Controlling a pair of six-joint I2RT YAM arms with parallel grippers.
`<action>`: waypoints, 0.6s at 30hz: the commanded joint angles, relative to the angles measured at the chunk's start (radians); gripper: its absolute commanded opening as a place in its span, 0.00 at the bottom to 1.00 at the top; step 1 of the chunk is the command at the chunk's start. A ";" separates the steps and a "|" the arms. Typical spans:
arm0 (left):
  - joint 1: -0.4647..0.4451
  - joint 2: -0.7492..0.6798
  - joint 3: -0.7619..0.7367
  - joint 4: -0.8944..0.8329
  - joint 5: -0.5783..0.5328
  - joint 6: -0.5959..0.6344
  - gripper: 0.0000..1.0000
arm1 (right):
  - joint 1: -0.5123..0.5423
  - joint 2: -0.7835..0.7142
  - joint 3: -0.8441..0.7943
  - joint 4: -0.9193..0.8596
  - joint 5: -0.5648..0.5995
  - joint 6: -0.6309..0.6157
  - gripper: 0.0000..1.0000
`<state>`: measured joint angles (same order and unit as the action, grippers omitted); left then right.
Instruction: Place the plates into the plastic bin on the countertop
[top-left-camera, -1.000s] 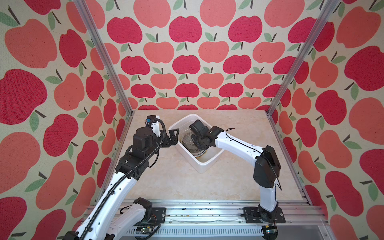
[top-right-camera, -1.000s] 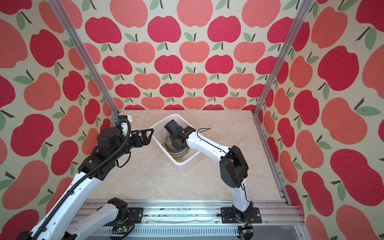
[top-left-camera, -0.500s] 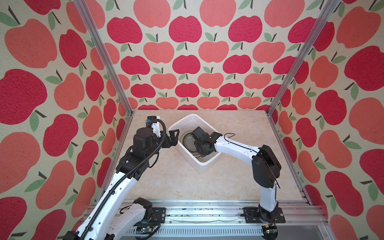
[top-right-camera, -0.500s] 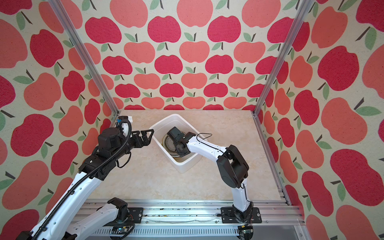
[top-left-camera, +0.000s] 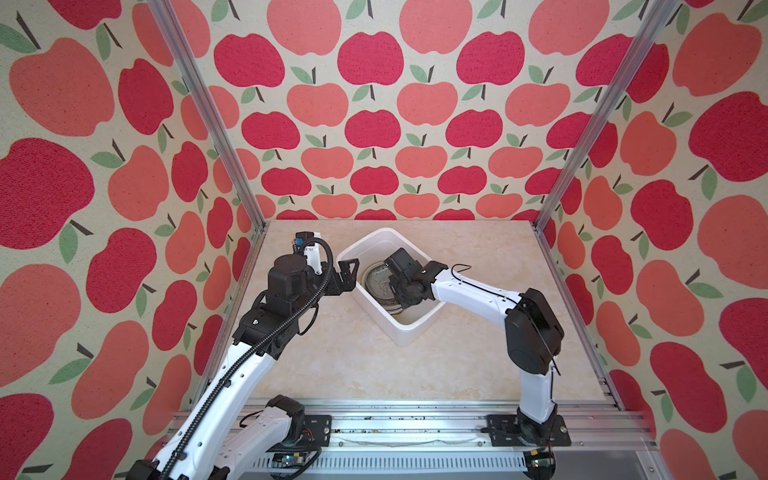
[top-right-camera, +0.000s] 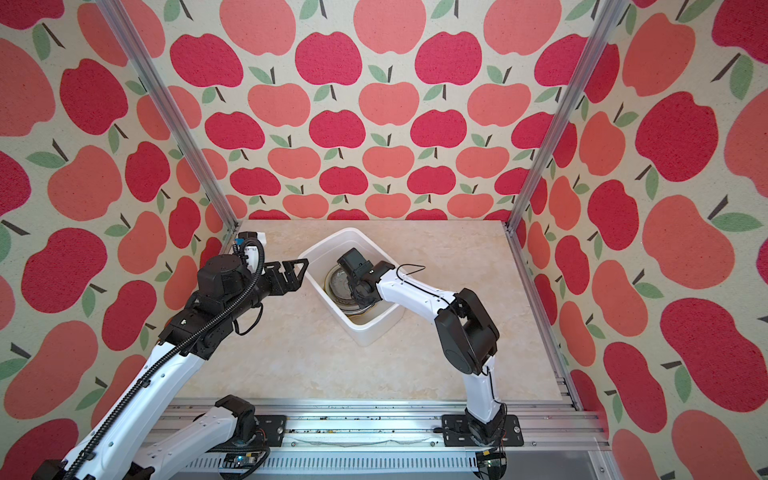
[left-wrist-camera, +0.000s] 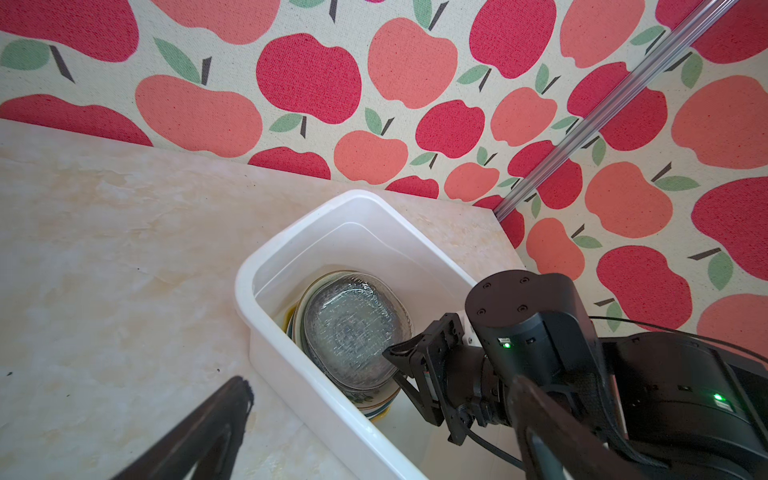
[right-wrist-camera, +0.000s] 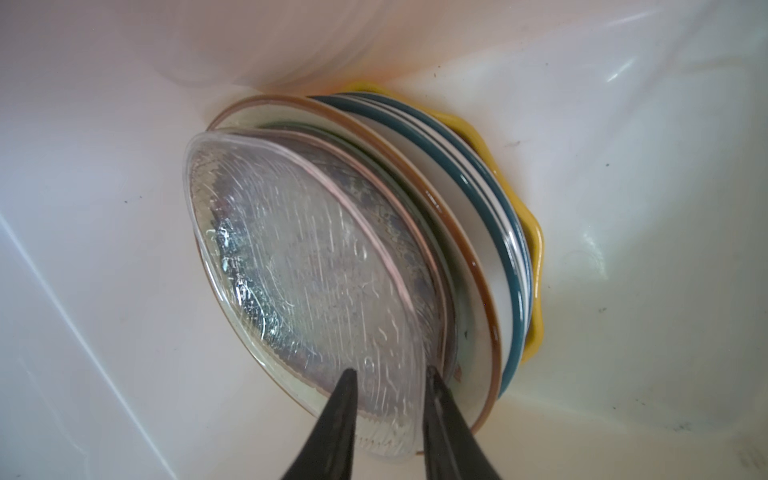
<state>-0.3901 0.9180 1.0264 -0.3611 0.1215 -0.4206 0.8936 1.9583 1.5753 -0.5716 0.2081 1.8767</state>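
Observation:
The white plastic bin (top-left-camera: 405, 338) (top-right-camera: 368, 336) stands turned cornerwise on the beige countertop (top-left-camera: 478, 291). Several plates (top-left-camera: 376, 280) (top-right-camera: 338, 286) lie stacked inside it. In the right wrist view a clear glass plate (right-wrist-camera: 299, 266) tops the stack, over a brown-rimmed plate (right-wrist-camera: 469, 266), teal-rimmed plates (right-wrist-camera: 511, 249) and a yellow scalloped plate (right-wrist-camera: 536, 249). My right gripper (right-wrist-camera: 390, 374) (top-left-camera: 400, 293) reaches down into the bin, jaws parted, with the glass plate's rim between them. My left gripper (top-left-camera: 347, 276) (left-wrist-camera: 382, 382) hangs open and empty just outside the bin's left rim (left-wrist-camera: 245, 291).
Apple-print walls with aluminium corner posts (top-left-camera: 582, 137) close in the counter on three sides. An aluminium rail (top-left-camera: 415, 419) carrying both arm bases runs along the front edge. The bin's walls (right-wrist-camera: 124, 124) closely surround my right gripper.
My right gripper sank deeper into the bin with the glass plate, which now rests on the stack. Its jaws went from shut to parted. The left arm stayed still.

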 joint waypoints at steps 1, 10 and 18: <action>0.002 -0.007 0.004 0.010 0.010 0.022 0.99 | 0.001 -0.019 0.034 -0.013 0.017 -0.013 0.45; 0.005 -0.023 0.024 -0.020 -0.003 0.034 0.99 | 0.019 -0.046 0.184 -0.199 0.068 -0.147 0.90; 0.003 -0.040 0.062 -0.063 -0.022 0.054 0.99 | 0.047 -0.099 0.230 -0.186 0.086 -0.242 0.92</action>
<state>-0.3901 0.9009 1.0405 -0.3866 0.1177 -0.3977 0.9241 1.9057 1.7535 -0.7120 0.2581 1.7233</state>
